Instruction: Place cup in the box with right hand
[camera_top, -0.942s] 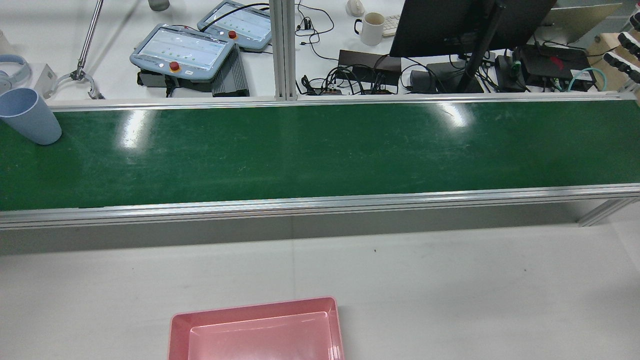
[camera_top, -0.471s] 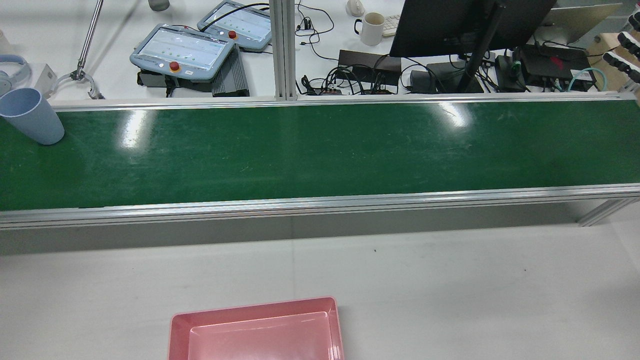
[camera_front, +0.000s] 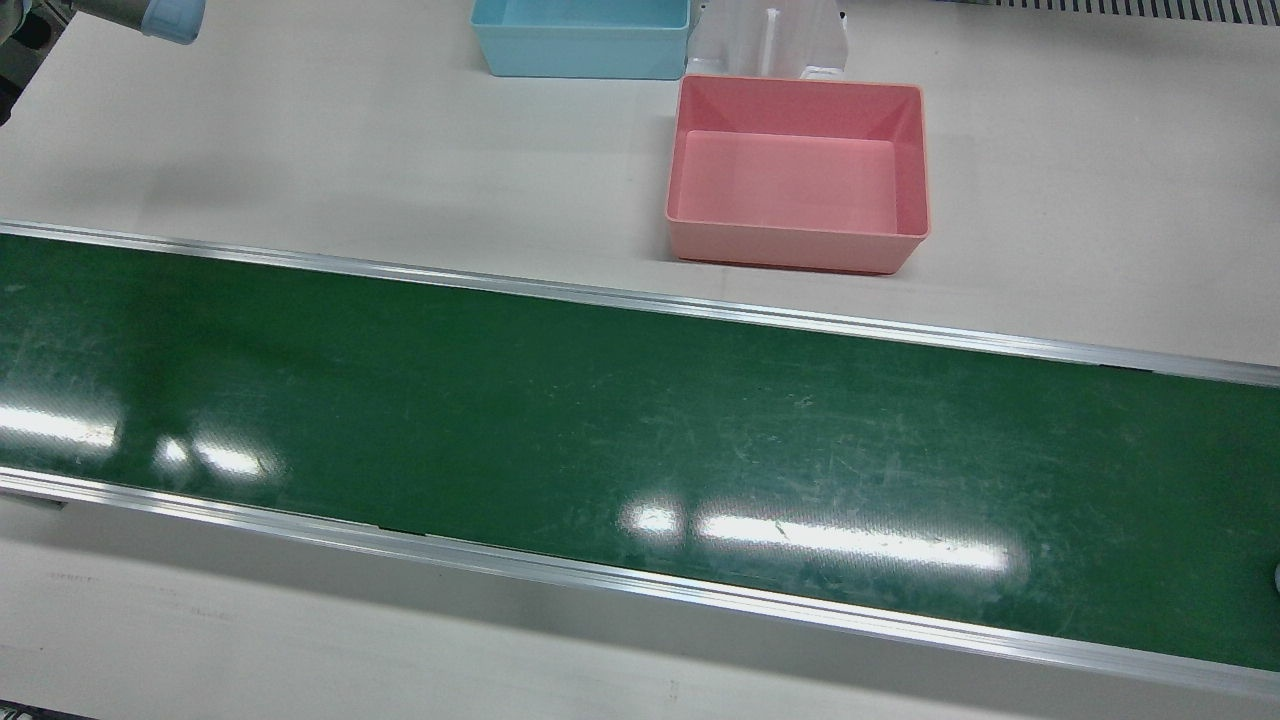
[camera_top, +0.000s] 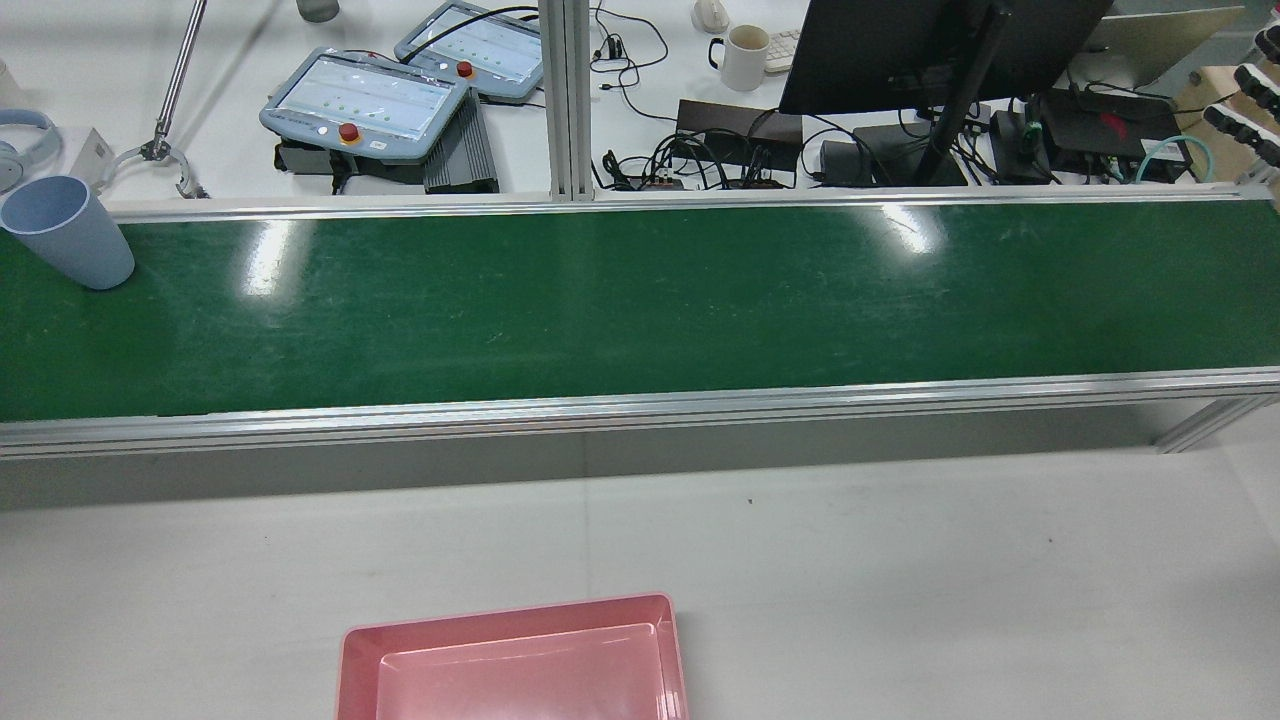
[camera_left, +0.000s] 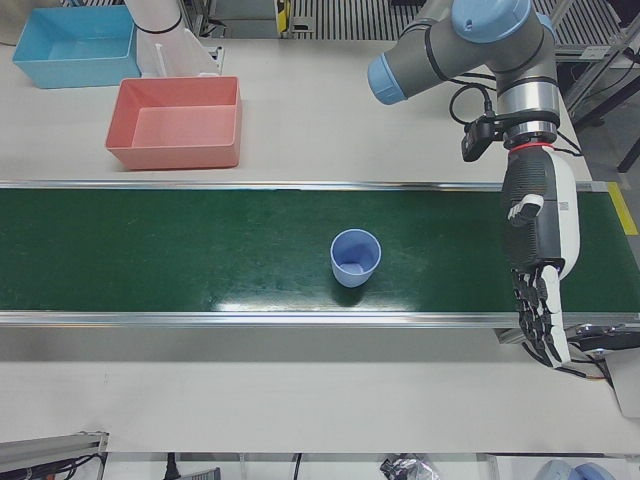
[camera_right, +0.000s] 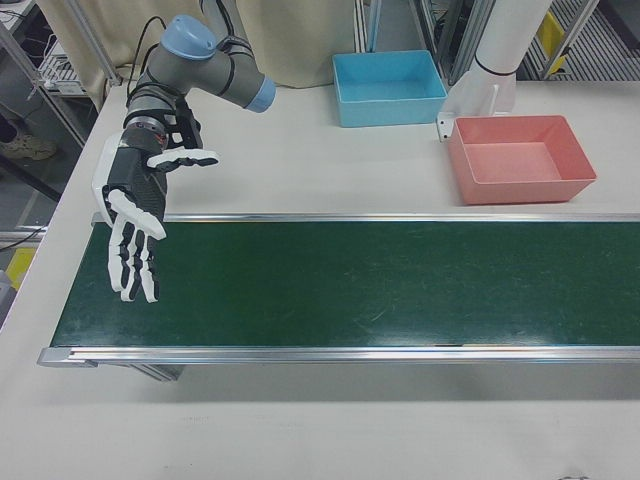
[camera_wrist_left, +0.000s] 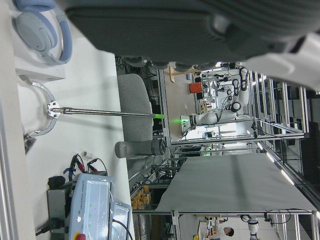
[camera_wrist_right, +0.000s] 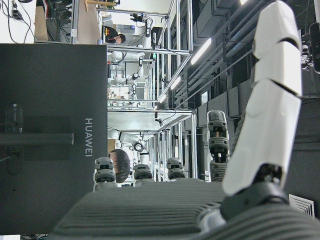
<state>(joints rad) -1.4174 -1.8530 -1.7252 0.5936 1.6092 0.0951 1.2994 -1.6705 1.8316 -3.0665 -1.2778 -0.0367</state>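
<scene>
Light: bright, even, from overhead.
Glare: white patches on the green conveyor belt (camera_front: 560, 400), front and rear views.
Shadows: soft, faint.
Focus: fixed views sharp; hand views blurred up close.

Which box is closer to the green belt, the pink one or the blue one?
The pink box. It sits close beside the green belt, while the blue box sits farther back on the white table.

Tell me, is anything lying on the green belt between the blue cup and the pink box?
No. In the left-front view, only bare green belt separates the blue cup from the pink box.
</scene>
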